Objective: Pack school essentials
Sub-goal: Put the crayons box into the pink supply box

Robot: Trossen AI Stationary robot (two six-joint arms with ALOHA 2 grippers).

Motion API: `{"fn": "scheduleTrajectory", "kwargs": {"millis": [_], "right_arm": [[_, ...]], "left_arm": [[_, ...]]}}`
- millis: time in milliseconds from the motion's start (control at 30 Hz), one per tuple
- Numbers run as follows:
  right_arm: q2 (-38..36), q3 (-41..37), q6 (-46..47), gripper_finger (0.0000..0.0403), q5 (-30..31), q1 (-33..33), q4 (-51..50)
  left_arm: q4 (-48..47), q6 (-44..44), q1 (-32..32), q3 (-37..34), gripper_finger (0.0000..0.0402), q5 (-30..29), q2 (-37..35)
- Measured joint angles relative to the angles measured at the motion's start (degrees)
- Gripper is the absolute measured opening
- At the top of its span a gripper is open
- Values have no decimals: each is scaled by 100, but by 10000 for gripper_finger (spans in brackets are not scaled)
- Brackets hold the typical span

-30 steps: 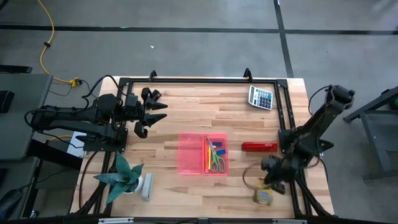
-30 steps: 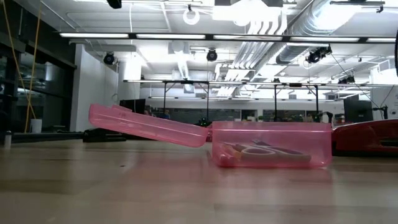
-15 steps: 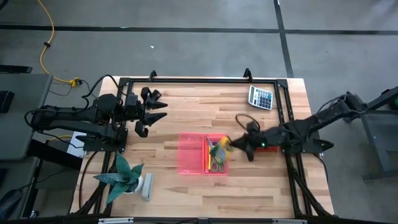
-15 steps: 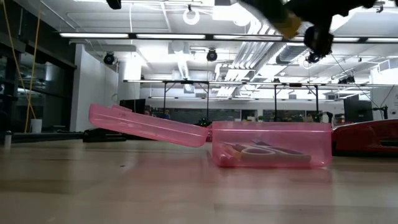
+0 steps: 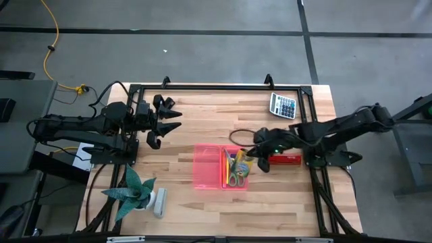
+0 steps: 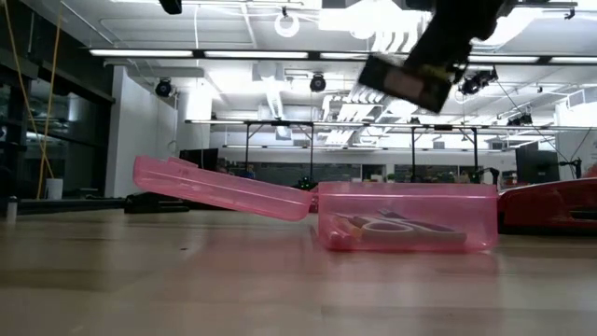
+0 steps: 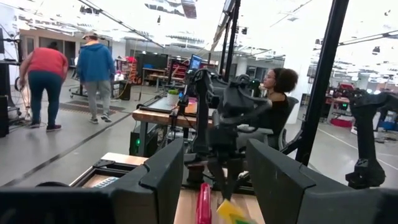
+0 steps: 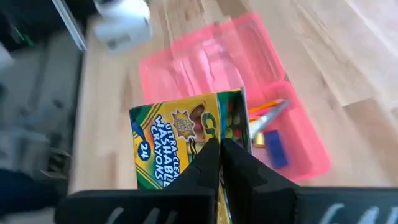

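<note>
My right gripper (image 5: 251, 160) is shut on the yellow-green crayon box (image 8: 186, 138), which hangs above the open pink case's tray (image 5: 235, 177); in the low view the crayon box (image 6: 407, 80) is tilted, well above the tray (image 6: 407, 217). Green-handled scissors (image 5: 234, 177), pencils (image 8: 268, 114) and a blue eraser piece (image 8: 274, 148) lie in the tray. The case's lid (image 5: 208, 167) lies open to the tray's left. My left gripper (image 5: 164, 125) waits open at the far left, holding nothing. My right gripper pinches the crayon box between its two shut fingers (image 8: 205, 163) at the box's edge nearest the wrist (image 8: 219, 138), where the printed front meets a narrow side. The fingers slant down from the table's right. The box is lifted clear and tilted above the tray.
A red oblong thing (image 5: 283, 160) lies just right of the tray, under my right arm. A calculator (image 5: 283, 105) sits at the far right. A green leafy plant (image 5: 133, 192) and a small white thing (image 5: 160, 202) stand at the near left. People show in the room beyond.
My right gripper has swung from the table's near right corner toward the left and far side, rising and turning as it went. It carried the crayon box, lifted clear of the table, to above the pink case's tray. It stayed shut throughout.
</note>
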Motion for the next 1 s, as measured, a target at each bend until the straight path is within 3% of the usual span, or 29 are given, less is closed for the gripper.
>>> {"fn": "scheduleTrajectory", "kwargs": {"millis": [133, 433, 1000], "right_arm": [[555, 365, -838, 0, -379, -281, -290], [1689, 551, -1797, 0, -1143, -574, -136], [2378, 525, -1963, 0, -2130, -694, 38]], "left_arm": [[0, 0, 0, 0, 163, -17, 0], [2, 0, 0, 0, 163, -17, 0], [2, 0, 0, 0, 163, -17, 0]]}}
